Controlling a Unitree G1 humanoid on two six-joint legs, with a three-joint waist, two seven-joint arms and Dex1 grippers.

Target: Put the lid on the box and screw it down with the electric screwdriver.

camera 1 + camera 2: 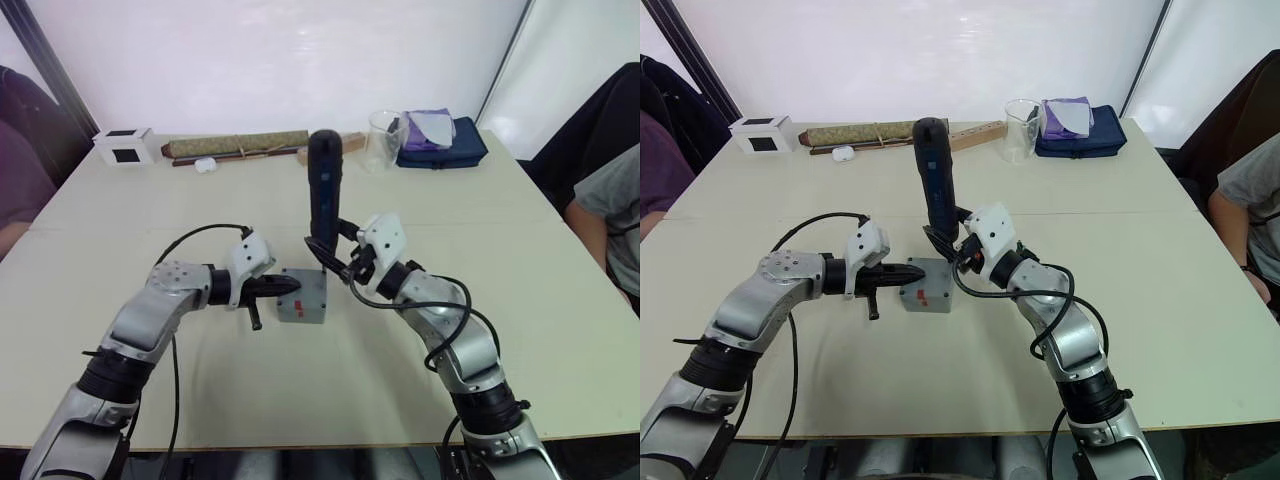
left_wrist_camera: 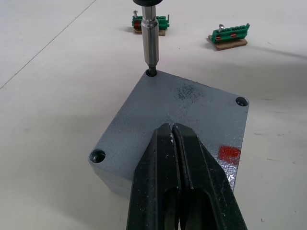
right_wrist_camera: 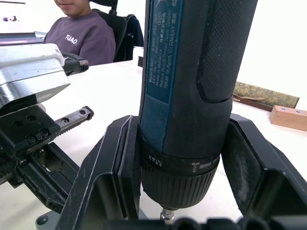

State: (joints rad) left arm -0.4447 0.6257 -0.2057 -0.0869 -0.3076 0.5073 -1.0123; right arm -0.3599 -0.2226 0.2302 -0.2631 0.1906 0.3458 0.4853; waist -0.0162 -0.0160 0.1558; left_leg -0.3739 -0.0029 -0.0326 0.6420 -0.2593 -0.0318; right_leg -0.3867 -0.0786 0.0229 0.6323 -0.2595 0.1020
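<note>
The grey box stands mid-table with the lid lying flush on top; a red mark shows on the lid's top. My left gripper is shut, and its black fingertips rest on the lid's top from the left. My right gripper is shut on the electric screwdriver, holding it upright just behind the box. The screwdriver's metal bit sits in the lid's far corner hole. Two other corner holes show open.
Along the far edge stand a white cube, a rolled mat, a wooden block, a glass beaker and a blue pouch. Two green bit holders lie beyond the box. People sit at both table sides.
</note>
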